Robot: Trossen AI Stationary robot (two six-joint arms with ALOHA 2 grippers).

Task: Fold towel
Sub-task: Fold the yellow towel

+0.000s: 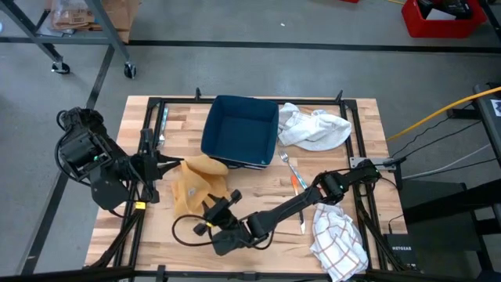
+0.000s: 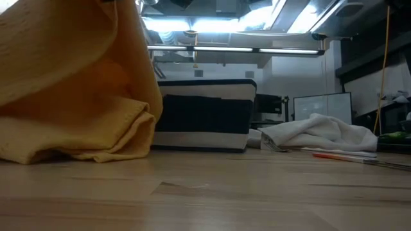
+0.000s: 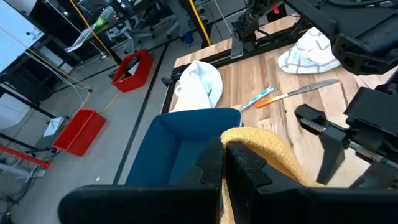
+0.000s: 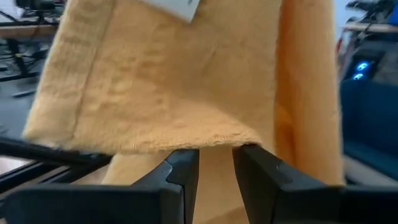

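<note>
The yellow towel (image 1: 197, 185) hangs from the left pincer down to the wooden table (image 1: 258, 188), just beside the blue bin (image 1: 240, 131). The left pincer (image 1: 174, 163) is clamped on the towel's edge nearest the bin. The right pincer (image 1: 210, 211) is empty in front of the towel, its fingers (image 4: 180, 168) narrowly apart.

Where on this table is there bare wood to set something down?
Bare wood lies beside the checked cloth and along the edge left of the blue bin. Crowded: the yellow towel with both grippers, and the cutlery below the white cloth.
</note>
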